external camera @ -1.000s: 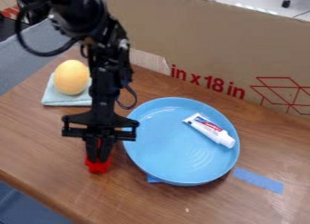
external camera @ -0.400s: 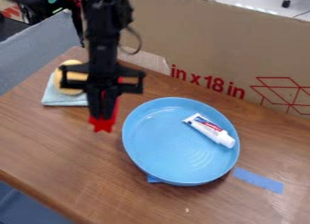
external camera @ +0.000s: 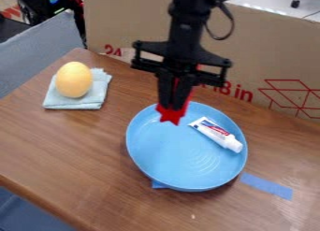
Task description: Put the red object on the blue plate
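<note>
Carried up and across from the left side of the table, where it stood a second ago, the long, narrow bright red star-shaped block (external camera: 170,110) now hangs upright over the rear part of the large round light-blue plastic plate (external camera: 163,160), its lower end still well above the plate's surface. The black robot gripper (external camera: 173,94) points straight down, its fingers pinched nearly together on the upper part of the block, with only the lower red tip showing below them. A black crossbar on the gripper spans level above the plate's back rim. Inside the plate, to the right of the block and apart from it, lies a small white tube with red-and-blue print (external camera: 216,134), slanting down to the right. On the left of the brown wooden table (external camera: 50,151), well apart from the plate, a yellow-orange egg-shaped object (external camera: 74,79) rests on a pale blue-green folded cloth (external camera: 56,100). A brown cardboard box with red lettering (external camera: 269,62) stands behind the arm, and a strip of blue tape (external camera: 267,187) lies on the table near the plate's right front edge.
</note>
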You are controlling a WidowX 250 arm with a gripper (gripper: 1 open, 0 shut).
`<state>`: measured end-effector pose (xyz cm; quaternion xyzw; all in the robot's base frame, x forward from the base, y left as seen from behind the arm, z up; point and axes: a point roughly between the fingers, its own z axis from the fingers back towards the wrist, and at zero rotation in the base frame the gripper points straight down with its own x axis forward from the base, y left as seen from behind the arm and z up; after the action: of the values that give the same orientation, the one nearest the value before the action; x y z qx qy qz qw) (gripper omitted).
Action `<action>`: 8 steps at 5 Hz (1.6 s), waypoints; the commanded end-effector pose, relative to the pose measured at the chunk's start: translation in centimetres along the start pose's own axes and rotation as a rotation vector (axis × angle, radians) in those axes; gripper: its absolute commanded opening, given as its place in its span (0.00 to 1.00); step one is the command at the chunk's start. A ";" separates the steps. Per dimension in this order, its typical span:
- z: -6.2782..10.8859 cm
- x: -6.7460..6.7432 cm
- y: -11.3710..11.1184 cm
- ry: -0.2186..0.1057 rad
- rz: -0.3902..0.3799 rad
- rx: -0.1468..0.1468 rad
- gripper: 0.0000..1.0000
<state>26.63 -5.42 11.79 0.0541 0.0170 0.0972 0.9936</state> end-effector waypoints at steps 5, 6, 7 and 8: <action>-4.5 1.7 2.5 -0.135 -0.014 -0.029 0.00; -4.1 2.8 0.4 -0.152 -0.034 -0.067 0.00; -4.9 2.0 -0.3 -0.148 -0.051 -0.091 0.00; -4.1 2.3 -1.1 -0.147 -0.057 -0.076 0.00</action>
<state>28.51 -5.51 6.47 0.0269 -0.0398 0.0670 0.9966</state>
